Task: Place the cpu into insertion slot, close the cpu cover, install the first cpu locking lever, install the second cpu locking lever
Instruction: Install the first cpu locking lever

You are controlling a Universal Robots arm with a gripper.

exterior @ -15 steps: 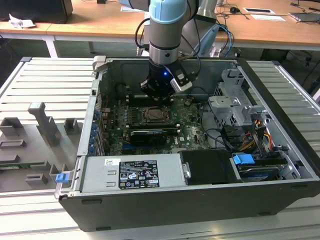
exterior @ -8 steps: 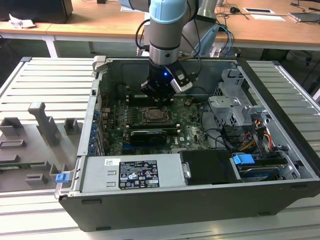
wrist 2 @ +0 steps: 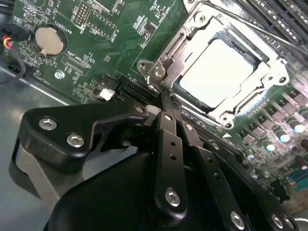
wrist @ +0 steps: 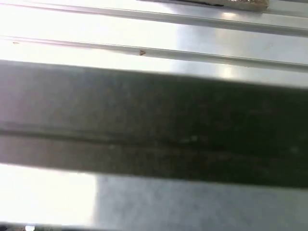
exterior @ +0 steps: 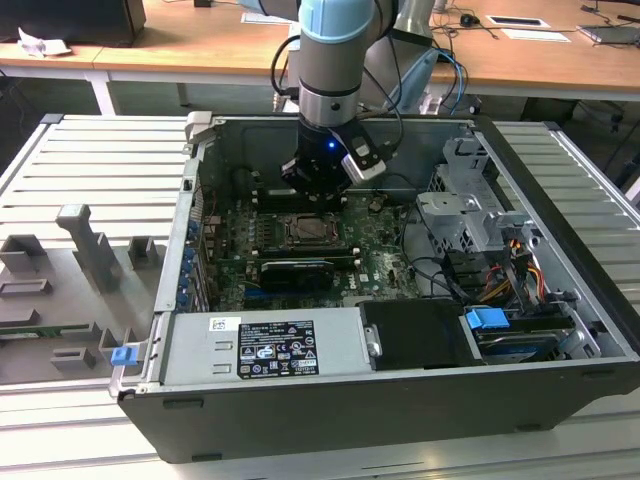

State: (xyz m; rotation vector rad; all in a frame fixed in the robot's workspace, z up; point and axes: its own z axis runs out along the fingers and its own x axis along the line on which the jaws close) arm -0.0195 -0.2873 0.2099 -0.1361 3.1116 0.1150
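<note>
The cpu (wrist 2: 219, 72), a pale silver square, lies flat in the insertion slot (exterior: 303, 232) on the green motherboard (wrist 2: 96, 38). The silver cpu cover (wrist 2: 262, 79) is folded down around it, framing the chip's top. A thin wire lever (wrist 2: 269, 36) runs along one edge of the socket. My gripper (wrist 2: 166, 108) has its two black fingers pressed together, and their tips sit just off the socket's hinge corner (wrist 2: 156, 72). In the exterior view the gripper (exterior: 318, 190) hangs inside the open computer case, just behind the socket.
A black card (exterior: 295, 270) lies in front of the socket and memory slots (wrist 2: 284, 14) beside it. A drive cage with cables (exterior: 465, 200) stands on the exterior view's right, and a grey power supply (exterior: 265, 345) at the front. Grey fixtures (exterior: 90, 250) stand outside the case.
</note>
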